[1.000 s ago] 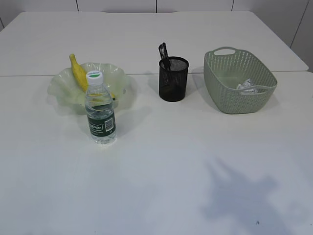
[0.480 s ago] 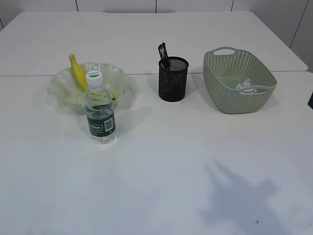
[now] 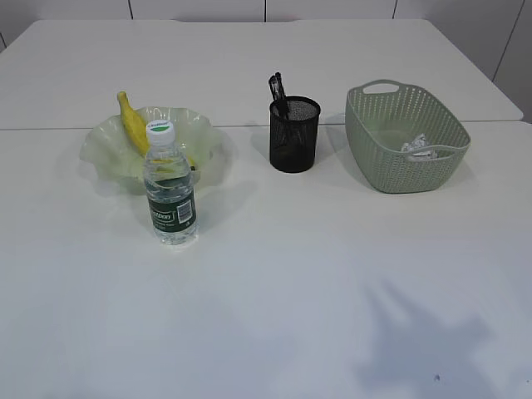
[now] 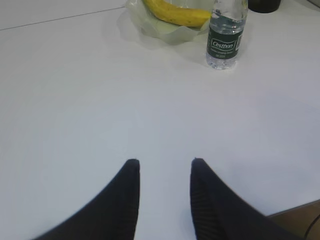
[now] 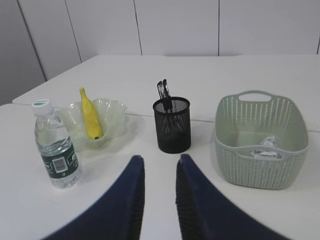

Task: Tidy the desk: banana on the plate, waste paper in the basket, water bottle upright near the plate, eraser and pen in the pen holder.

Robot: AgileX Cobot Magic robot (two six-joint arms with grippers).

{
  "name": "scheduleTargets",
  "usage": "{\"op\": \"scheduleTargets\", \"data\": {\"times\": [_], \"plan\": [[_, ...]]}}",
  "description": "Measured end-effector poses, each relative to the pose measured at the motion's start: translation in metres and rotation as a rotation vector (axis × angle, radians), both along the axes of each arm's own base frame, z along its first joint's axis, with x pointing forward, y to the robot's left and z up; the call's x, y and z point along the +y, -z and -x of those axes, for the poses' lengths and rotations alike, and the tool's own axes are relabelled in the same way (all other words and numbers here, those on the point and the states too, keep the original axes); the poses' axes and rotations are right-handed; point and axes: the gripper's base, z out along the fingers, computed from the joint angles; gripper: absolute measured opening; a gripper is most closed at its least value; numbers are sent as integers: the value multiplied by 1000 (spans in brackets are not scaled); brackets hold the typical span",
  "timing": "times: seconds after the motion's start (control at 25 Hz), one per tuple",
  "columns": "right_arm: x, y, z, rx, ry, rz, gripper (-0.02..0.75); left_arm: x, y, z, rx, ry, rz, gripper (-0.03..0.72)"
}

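A yellow banana [image 3: 133, 121] lies on the pale green wavy plate [image 3: 105, 151]. The water bottle [image 3: 170, 186] stands upright just in front of the plate. A black mesh pen holder [image 3: 294, 135] holds a black pen [image 3: 278, 90]; the eraser is not visible. Crumpled waste paper [image 3: 417, 146] lies inside the green basket [image 3: 406, 137]. Neither arm appears in the exterior view. My left gripper [image 4: 163, 161] hangs open and empty over bare table, well short of the bottle [image 4: 226, 35]. My right gripper [image 5: 159, 157] is open and empty, back from the pen holder [image 5: 172, 124].
A seam between two white tables [image 3: 249, 126] runs behind the plate and the holder. An arm's shadow [image 3: 424, 332] falls on the front right of the table. In the left wrist view the table's near edge [image 4: 295, 207] shows at the lower right.
The objects have not moved. The arm's shadow at the front right has slid toward the lower right, and a dark sliver seen at the right edge half a second ago is gone.
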Motion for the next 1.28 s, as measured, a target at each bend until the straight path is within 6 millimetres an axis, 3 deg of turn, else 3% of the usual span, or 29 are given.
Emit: {"op": "scheduleTargets", "data": {"times": [0.56,0.96,1.28], "plan": [[-13,-12,43,-198,91,-46,167,0,0,0,0,0,0,239],[-14,5,54,-190,98,-120,167,0,0,0,0,0,0,239],[-4,9,60,-176,-19,-69,167,0,0,0,0,0,0,239]]}}
